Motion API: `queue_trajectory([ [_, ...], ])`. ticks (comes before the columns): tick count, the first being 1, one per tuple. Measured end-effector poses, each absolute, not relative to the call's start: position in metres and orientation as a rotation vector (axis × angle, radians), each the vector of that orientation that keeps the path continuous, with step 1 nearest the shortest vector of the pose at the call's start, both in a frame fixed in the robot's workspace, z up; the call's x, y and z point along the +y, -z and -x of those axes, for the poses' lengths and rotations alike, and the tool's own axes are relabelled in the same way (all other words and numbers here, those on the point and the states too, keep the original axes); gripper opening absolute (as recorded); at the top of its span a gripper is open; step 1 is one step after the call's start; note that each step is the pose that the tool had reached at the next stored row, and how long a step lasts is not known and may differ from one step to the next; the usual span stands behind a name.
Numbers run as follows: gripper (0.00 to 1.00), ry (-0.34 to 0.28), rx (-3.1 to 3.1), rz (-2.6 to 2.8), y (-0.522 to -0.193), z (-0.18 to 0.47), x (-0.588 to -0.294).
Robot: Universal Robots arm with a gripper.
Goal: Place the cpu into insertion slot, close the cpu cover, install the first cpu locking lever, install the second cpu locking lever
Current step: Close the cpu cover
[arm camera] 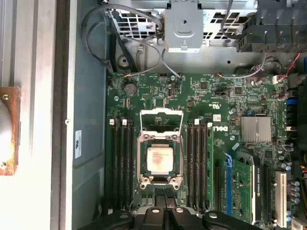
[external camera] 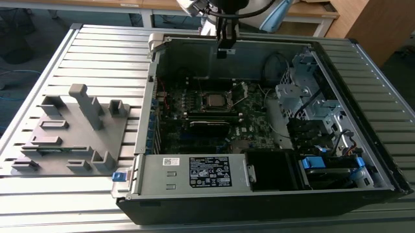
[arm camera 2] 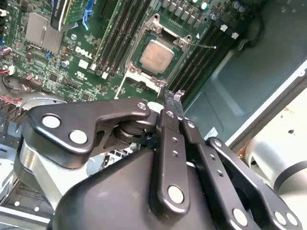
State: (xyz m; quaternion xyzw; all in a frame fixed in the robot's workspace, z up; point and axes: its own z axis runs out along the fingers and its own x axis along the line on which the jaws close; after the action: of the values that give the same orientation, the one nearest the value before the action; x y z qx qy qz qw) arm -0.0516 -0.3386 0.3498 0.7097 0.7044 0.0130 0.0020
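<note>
The cpu point(arm camera: 159, 159) lies seated in the insertion slot point(arm camera: 142, 167), and the cpu cover point(arm camera: 160, 111) stands open beside it. The hand point(arm camera 2: 173, 97) hovers near the socket, fingers closed together and empty. The step in hand appears to be closing the cover, which calls for pressing its frame down over the chip.

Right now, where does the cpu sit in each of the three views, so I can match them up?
Exterior view: the cpu sits in the insertion slot, mid-board in the computer case.
First wrist view: cpu between two banks of memory slots.
Second wrist view: cpu in that slot, seen at a slant.
Shared landmark: the memory slots flank it everywhere.
</note>
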Motion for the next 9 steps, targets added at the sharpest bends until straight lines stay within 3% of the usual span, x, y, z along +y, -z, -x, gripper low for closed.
queue_trajectory([
  [9,0.1,-0.041,2.21,-2.227,-0.3429,0.0516,-0.3386],
])
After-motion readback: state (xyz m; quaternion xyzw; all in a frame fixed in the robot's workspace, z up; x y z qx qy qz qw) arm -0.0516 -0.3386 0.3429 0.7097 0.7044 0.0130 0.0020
